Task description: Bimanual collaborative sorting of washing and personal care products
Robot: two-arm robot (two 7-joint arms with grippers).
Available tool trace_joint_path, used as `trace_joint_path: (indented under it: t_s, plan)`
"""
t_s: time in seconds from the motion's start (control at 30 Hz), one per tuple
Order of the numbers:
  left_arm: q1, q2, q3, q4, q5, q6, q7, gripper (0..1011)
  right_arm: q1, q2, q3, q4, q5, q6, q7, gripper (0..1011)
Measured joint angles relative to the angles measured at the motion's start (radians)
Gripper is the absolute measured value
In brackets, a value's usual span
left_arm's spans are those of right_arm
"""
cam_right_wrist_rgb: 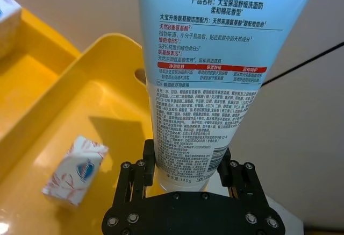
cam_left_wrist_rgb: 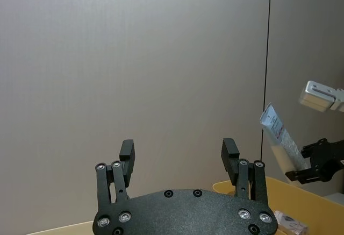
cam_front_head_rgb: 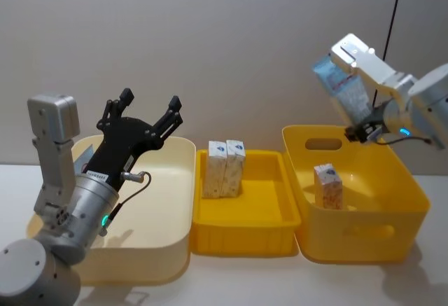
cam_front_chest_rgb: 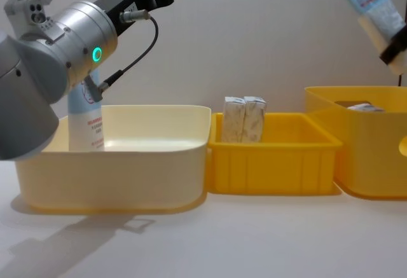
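Above the yellow bin point(cam_front_head_rgb: 413, 201), right gripper point(cam_front_head_rgb: 362, 132) clamps tube point(cam_front_head_rgb: 343, 85).

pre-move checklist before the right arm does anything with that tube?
1. Right gripper shut on the pale-blue squeeze tube near its cap end: ok.
2. Tube lifted above the deep yellow plastic bin: ok.
3. Left gripper open and holding nothing, above the cream plastic bin: ok.
4. Another pale-blue tube standing upright in the cream bin: ok.
5. One cream-white carton in the deep yellow bin, two cartons in the shallow yellow tray: ok.
6. Grip firmness: cannot tell.
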Motion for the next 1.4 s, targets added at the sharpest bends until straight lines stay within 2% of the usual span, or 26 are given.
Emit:
trace_joint_path:
  t_s: [0.17,0.4,0.57,0.9,1.03,1.1,1.27,1.33,1.4]
  plan:
    - [0.0,0.0,0.0,0.0,0.0,0.0,0.0,1002,0.065,0.002,-0.038,0.081,-0.017,0.009,0.074,659]
    - [0.0,0.0,0.0,0.0,0.0,0.0,0.0,1002,0.121,-0.005,-0.072,0.144,-0.031,-0.006,0.153,659]
    - [0.0,0.0,0.0,0.0,0.0,0.0,0.0,1002,0.15,-0.016,-0.085,0.167,-0.035,-0.022,0.19,659]
    - [0.0,0.0,0.0,0.0,0.0,0.0,0.0,1002,0.178,-0.027,-0.098,0.191,-0.04,-0.037,0.225,659]
    - [0.0,0.0,0.0,0.0,0.0,0.0,0.0,1002,0.185,-0.03,-0.1,0.196,-0.041,-0.04,0.234,719]
    - [0.0,0.0,0.0,0.0,0.0,0.0,0.0,1002,0.189,-0.031,-0.101,0.199,-0.041,-0.042,0.238,819]
    - [0.0,0.0,0.0,0.0,0.0,0.0,0.0,1002,0.195,-0.033,-0.103,0.204,-0.042,-0.045,0.245,919]
    - [0.0,0.0,0.0,0.0,0.0,0.0,0.0,1002,0.196,-0.034,-0.104,0.205,-0.042,-0.045,0.247,993]
    - [0.0,0.0,0.0,0.0,0.0,0.0,0.0,1002,0.197,-0.034,-0.105,0.206,-0.042,-0.046,0.248,1001]
